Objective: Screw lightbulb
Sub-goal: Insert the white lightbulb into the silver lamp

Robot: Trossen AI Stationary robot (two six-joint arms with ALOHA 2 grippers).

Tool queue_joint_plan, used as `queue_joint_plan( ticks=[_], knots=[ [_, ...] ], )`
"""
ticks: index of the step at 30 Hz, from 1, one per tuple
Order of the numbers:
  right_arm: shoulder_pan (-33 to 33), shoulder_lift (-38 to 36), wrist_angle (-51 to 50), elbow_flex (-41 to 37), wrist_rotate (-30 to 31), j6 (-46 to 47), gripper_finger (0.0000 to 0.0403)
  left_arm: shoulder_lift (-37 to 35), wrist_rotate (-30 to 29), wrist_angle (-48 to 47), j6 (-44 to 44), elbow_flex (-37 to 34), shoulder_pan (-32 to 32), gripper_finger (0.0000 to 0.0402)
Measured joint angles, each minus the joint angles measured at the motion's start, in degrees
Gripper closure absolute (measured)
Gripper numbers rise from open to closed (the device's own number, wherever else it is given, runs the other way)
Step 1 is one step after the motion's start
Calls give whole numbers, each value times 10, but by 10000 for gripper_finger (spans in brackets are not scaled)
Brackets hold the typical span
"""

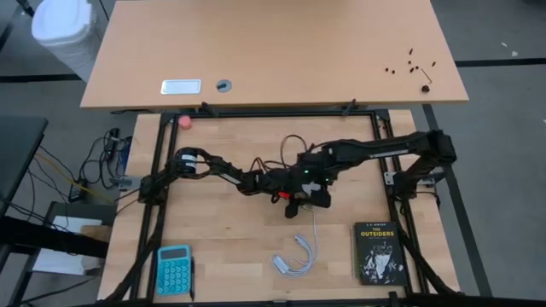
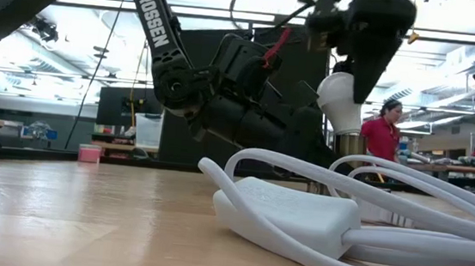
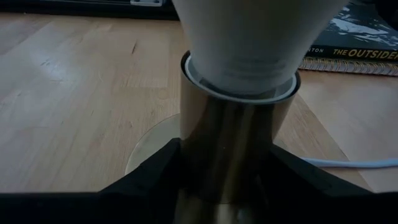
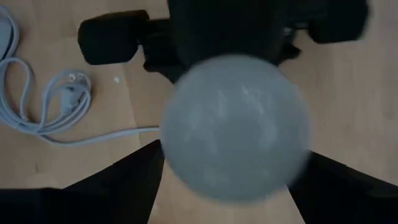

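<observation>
The white lightbulb (image 4: 235,127) stands upright with its neck (image 3: 242,78) in the top of a brass socket (image 3: 233,134) near the table's middle. The socket rests on its round base (image 3: 152,149). My left gripper (image 3: 227,152) reaches in from the table's left and is shut on the socket. My right gripper (image 4: 233,158) hangs over the bulb, pointing down, open. Its fingers stand on either side of the globe's top (image 2: 337,94). The bulb's screw base is hidden inside the socket. My left gripper pinches the socket's brass barrel (image 3: 186,146) between its two fingers, on its two opposite sides, below the rim. The fingers come nearly level from the table's left, slanting a little down. The socket stands upright on the table. My right gripper: whether its fingers (image 4: 134,177) touch the globe cannot be told.
A coiled white cord with an adapter (image 1: 297,254) lies toward the near edge, large in the low view (image 2: 291,215). A black book (image 1: 377,252) lies near right, a blue calculator (image 1: 174,269) near left, a pink round block far left. A person (image 2: 382,133) stands beyond the table.
</observation>
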Motion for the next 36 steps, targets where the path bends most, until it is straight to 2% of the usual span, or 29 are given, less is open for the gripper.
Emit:
queue_joint_plan(
  ticks=[5,10,13,21,27,36],
  knots=[
    [13,-63,35,-66,30,45,80,0,0,-3,0,0,0,198],
    [23,-112,129,-149,30,85,80,-1,15,-22,3,0,0,198],
    [31,-124,191,-186,31,101,80,-5,23,-38,4,-1,0,198],
    [46,-120,266,-222,46,117,80,-25,8,-31,12,-29,-1,198],
    [68,-119,332,-259,96,155,80,-44,-17,-27,18,-62,0,198],
    [98,-120,494,-330,202,170,80,-49,-27,58,6,-111,5,198]
  ],
)
